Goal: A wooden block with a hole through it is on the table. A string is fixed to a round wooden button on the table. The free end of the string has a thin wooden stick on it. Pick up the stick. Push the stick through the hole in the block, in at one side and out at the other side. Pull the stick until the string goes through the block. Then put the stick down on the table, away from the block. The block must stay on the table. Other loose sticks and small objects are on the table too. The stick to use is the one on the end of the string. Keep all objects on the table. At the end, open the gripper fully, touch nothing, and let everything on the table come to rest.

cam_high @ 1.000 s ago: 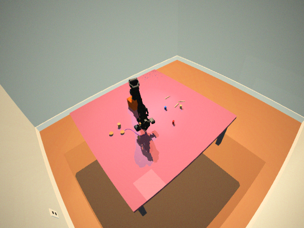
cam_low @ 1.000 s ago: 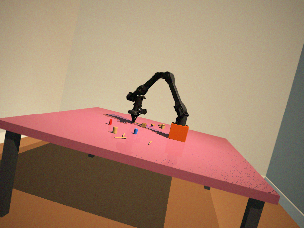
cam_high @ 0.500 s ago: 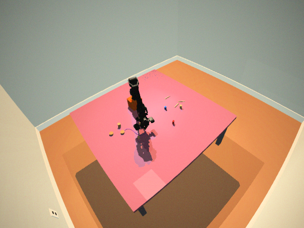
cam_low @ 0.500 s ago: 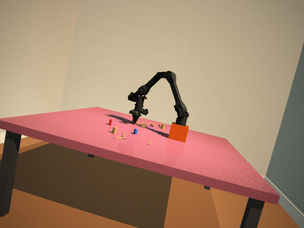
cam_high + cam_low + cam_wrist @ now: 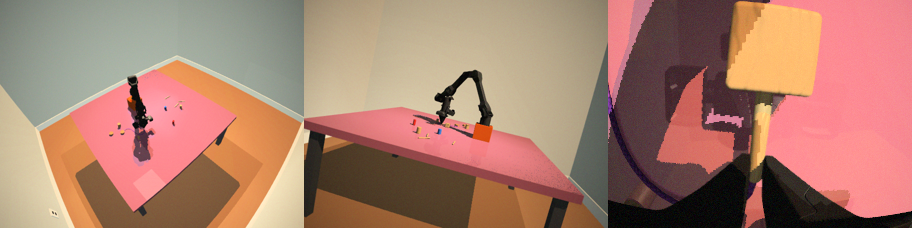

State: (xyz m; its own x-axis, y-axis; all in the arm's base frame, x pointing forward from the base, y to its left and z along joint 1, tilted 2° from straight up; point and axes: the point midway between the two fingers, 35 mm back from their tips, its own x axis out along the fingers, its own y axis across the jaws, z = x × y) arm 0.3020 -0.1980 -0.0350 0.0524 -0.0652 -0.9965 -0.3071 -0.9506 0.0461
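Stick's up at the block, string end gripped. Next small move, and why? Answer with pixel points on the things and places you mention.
Probably ease the hand (image 5: 441, 123) (image 5: 756, 162) straight ahead along the stick (image 5: 759, 135), grip kept shut. The stick points at the near face of the block (image 5: 773, 50) (image 5: 447, 125), its far end out of sight there; whether it is inside the hole, I can't tell.

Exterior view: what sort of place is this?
Probably a bare indoor room used for robot manipulation: plain walls, a pink table, and a black arm on an orange base.
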